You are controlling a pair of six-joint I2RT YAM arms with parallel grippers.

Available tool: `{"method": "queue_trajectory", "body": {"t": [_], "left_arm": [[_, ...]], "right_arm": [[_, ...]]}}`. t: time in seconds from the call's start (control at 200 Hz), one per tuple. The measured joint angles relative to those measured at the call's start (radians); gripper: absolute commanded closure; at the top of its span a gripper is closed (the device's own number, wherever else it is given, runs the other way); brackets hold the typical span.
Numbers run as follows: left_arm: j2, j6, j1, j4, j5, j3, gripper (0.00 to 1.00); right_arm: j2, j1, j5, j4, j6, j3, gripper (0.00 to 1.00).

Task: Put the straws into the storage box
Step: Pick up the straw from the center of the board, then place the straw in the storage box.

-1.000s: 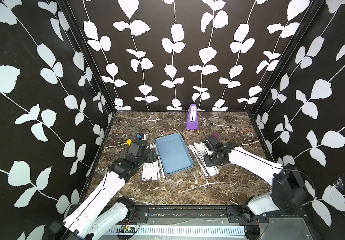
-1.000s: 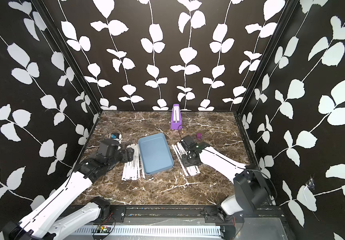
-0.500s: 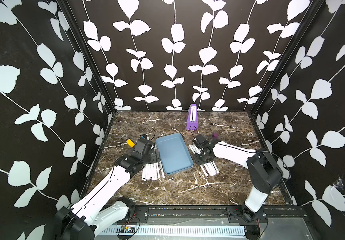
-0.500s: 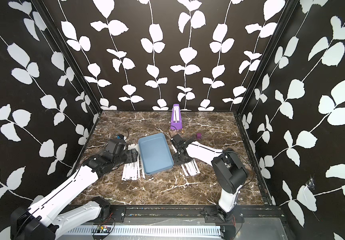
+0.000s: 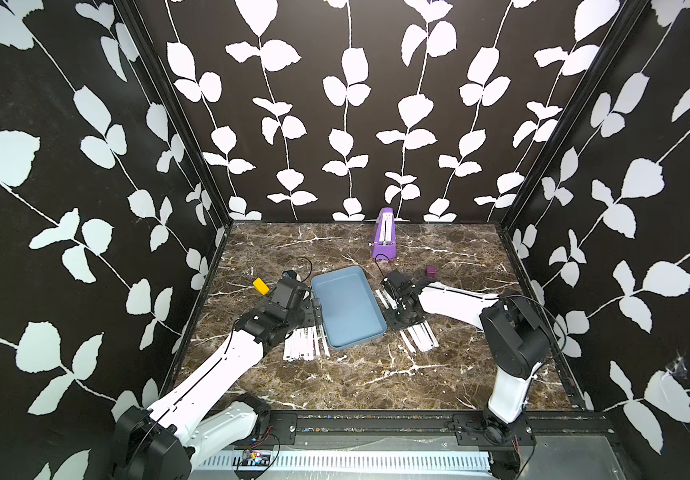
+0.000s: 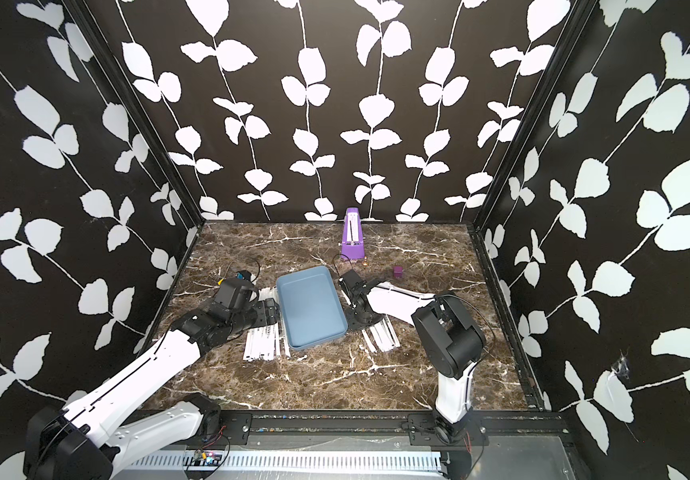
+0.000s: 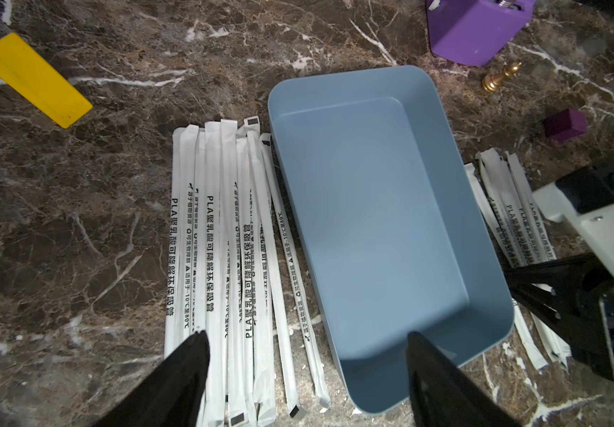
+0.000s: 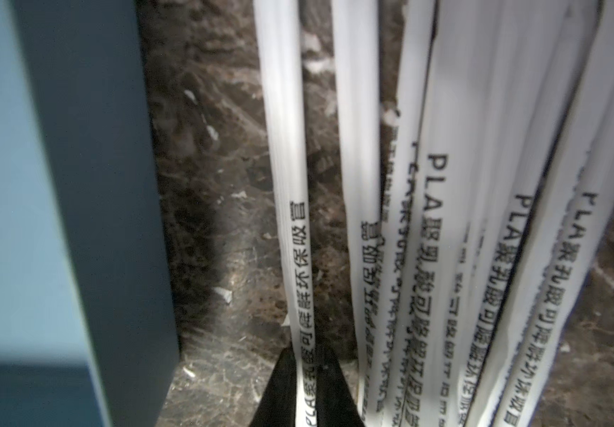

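The storage box [image 5: 347, 305] [image 6: 310, 305] [image 7: 372, 222] is a shallow light-blue tray with nothing in it. White wrapped straws lie in a flat row [image 5: 304, 343] [image 7: 224, 240] along its left side. A second bunch of straws [image 5: 420, 334] [image 8: 483, 222] lies along its right side. My right gripper [image 5: 397, 320] [image 8: 307, 369] is down at that bunch, shut on the one straw [image 8: 287, 185] nearest the box wall [image 8: 95, 185]. My left gripper [image 5: 314, 307] [image 7: 305, 334] hangs open, one finger over the left row and the other over the box's corner, holding nothing.
A tall purple wedge [image 5: 384, 235] [image 7: 475, 29] stands at the back. A yellow block [image 5: 261, 286] [image 7: 32, 79] lies left of the box. A small purple cube [image 5: 430, 272] and a gold chess piece [image 7: 497, 79] sit behind the right straws. Patterned walls enclose three sides.
My right gripper moved left to the box's right side and closed on a single straw. The right arm's elbow swung inward. The left gripper barely shifted and stayed open.
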Motion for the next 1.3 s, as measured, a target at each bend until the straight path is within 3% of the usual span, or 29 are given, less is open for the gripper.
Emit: {"method": "queue_trajectory", "body": {"t": [0.14, 0.37, 0.62, 0.75, 1.045, 1.3], "left_arm": [[0.002, 0.005, 0.0, 0.005, -0.011, 0.0, 0.17], [0.07, 0.026, 0.0, 0.062, -0.013, -0.006, 0.19], [0.068, 0.027, 0.007, 0.069, -0.014, -0.006, 0.23], [0.024, 0.011, 0.022, 0.044, -0.048, -0.01, 0.28], [-0.089, -0.003, 0.121, -0.045, -0.069, -0.049, 0.29], [-0.116, 0.012, 0.156, -0.067, -0.063, -0.058, 0.29]], "right_arm": [[-0.045, 0.001, -0.008, -0.004, 0.016, -0.026, 0.91], [-0.256, 0.018, -0.056, -0.014, 0.123, -0.117, 0.95], [-0.331, 0.132, -0.018, -0.031, 0.29, -0.105, 0.97], [-0.231, 0.216, 0.022, -0.05, 0.369, 0.04, 0.97], [0.216, 0.308, 0.04, -0.033, 0.41, 0.579, 0.99], [0.374, 0.319, 0.014, -0.096, 0.411, 0.663, 0.99]]}}
